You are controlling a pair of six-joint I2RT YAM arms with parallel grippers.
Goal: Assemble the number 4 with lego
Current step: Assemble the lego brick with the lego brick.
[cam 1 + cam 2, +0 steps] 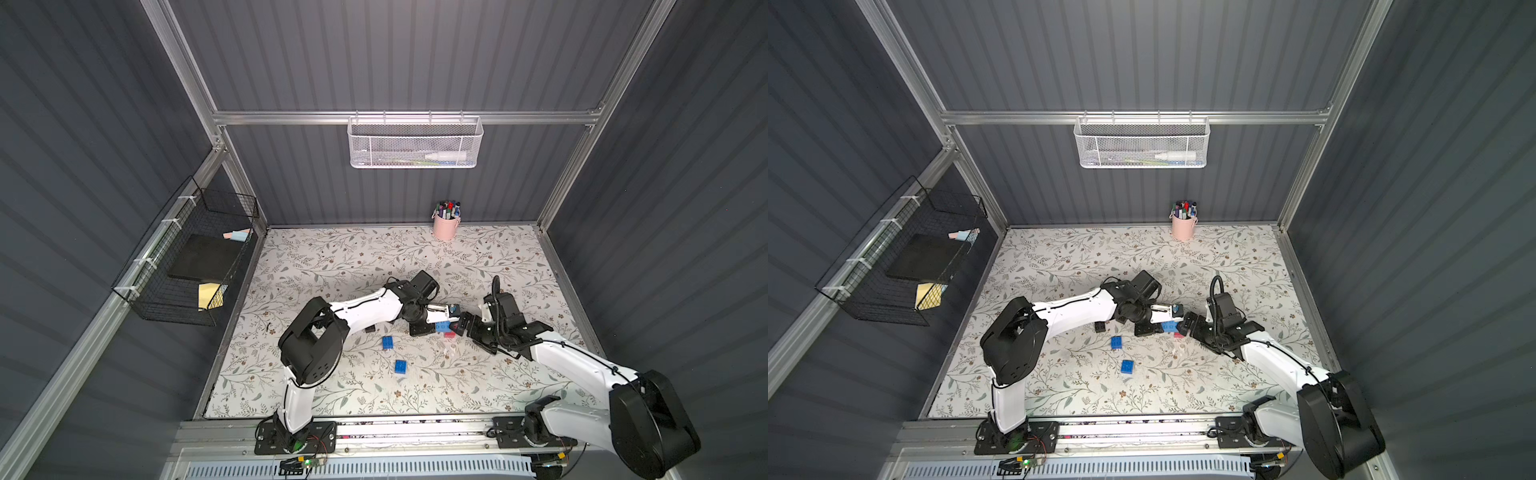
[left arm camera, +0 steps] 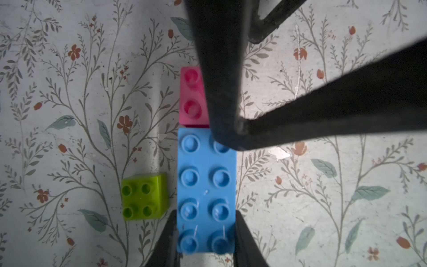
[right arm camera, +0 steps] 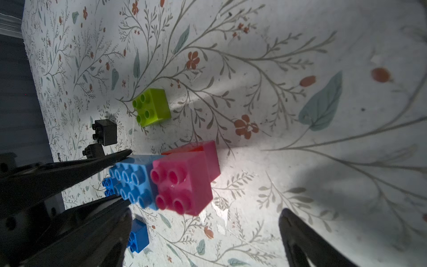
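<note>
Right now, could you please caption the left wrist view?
Left claw grips long light blue studded brick abutting pink square brick.

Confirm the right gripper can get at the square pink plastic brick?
Probably yes: the right gripper is open and the square pink plastic brick lies just ahead, inside its spread, with nothing in between.

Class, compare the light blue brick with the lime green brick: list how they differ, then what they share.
The light blue brick is long, with eight studs; the lime green brick is square, with four. The left gripper clamps the blue one by its sides; the green one lies free. A pink brick sits against the blue one's end; the green one touches nothing. Both are plastic and lie studs up.
</note>
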